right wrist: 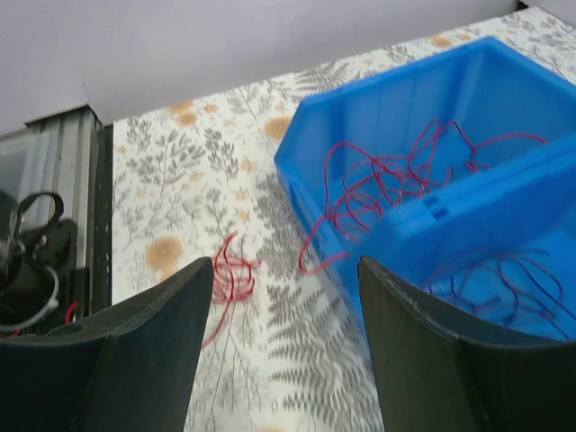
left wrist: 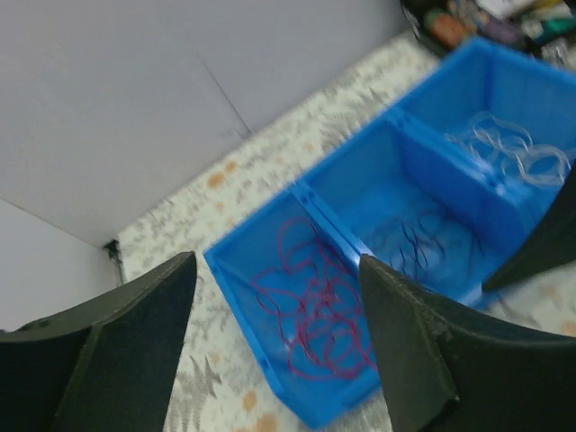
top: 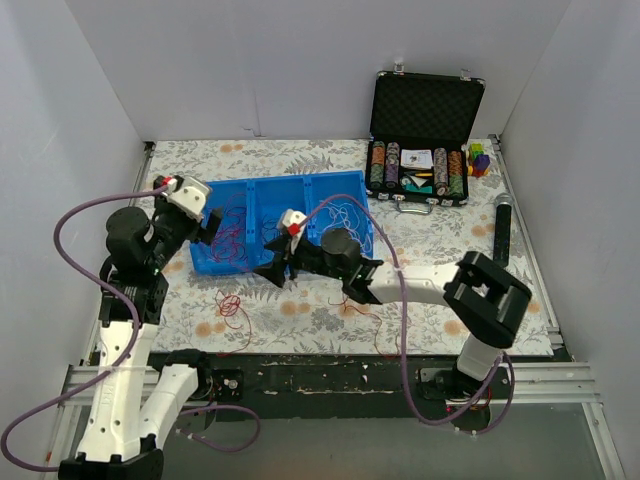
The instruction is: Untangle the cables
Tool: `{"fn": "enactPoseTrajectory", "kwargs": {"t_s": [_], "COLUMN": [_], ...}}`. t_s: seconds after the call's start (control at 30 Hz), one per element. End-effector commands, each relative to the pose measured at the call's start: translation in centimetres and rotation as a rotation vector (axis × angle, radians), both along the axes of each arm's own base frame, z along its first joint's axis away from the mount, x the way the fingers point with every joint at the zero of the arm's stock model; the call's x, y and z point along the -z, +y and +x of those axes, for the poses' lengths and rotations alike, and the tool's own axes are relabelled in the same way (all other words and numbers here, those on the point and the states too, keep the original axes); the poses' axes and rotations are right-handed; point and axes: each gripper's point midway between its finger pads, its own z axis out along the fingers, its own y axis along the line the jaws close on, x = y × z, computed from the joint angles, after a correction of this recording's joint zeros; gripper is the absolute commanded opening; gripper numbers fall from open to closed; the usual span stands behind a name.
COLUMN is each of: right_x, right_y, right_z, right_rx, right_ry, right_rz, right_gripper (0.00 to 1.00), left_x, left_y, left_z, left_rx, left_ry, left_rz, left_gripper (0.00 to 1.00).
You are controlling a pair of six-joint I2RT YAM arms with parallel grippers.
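A blue three-compartment tray point(top: 300, 185) holds red cables point(top: 232, 232) in its left compartment. The left wrist view shows those red cables point(left wrist: 319, 315), dark cables point(left wrist: 418, 243) in the middle compartment and white cables point(left wrist: 504, 148) in the right one. My left gripper point(top: 208, 228) is open and empty above the tray's left end point(left wrist: 279, 360). My right gripper point(top: 272, 270) is open and empty over the cloth at the tray's front point(right wrist: 283, 360). A small red bundle point(top: 232, 306) lies loose on the cloth point(right wrist: 232, 274). One red strand point(right wrist: 310, 252) hangs over the tray's front edge.
An open black case of poker chips point(top: 422, 150) stands at the back right, with coloured blocks point(top: 478, 160) beside it. A black cylinder point(top: 502, 228) lies at the right edge. More thin red strands point(top: 360, 308) lie under my right arm. White walls enclose the table.
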Motion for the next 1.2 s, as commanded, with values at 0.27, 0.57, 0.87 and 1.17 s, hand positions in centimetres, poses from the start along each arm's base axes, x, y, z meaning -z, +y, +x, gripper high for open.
{"fn": "enactPoseTrajectory", "kwargs": {"t_s": [0.27, 0.57, 0.87, 1.17], "right_x": [-0.3, -1.5, -0.9, -1.6], "right_y": [-12.4, -17.0, -17.4, -17.2], "right_z": [-2.9, -2.0, -1.9, -2.0], "right_rx": [0.204, 0.366, 0.385, 0.374], "right_ry": [-0.007, -0.032, -0.016, -0.028], "right_rz": [-0.006, -0.044, -0.079, -0.076], "right_gripper": [0.76, 0.81, 0.81, 0.79], "left_x": [17.1, 25.1, 29.2, 32.6], "left_y": [-2.2, -1.7, -1.5, -0.7], "left_z": [-9.3, -11.8, -10.9, -10.2], "left_rx": [0.43, 0.541, 0.575, 0.553], "left_ry": [0.686, 0.776, 0.818, 0.736], "left_rz": [0.322, 0.426, 0.459, 0.543], "left_gripper": [0.56, 0.71, 0.79, 0.73]}}
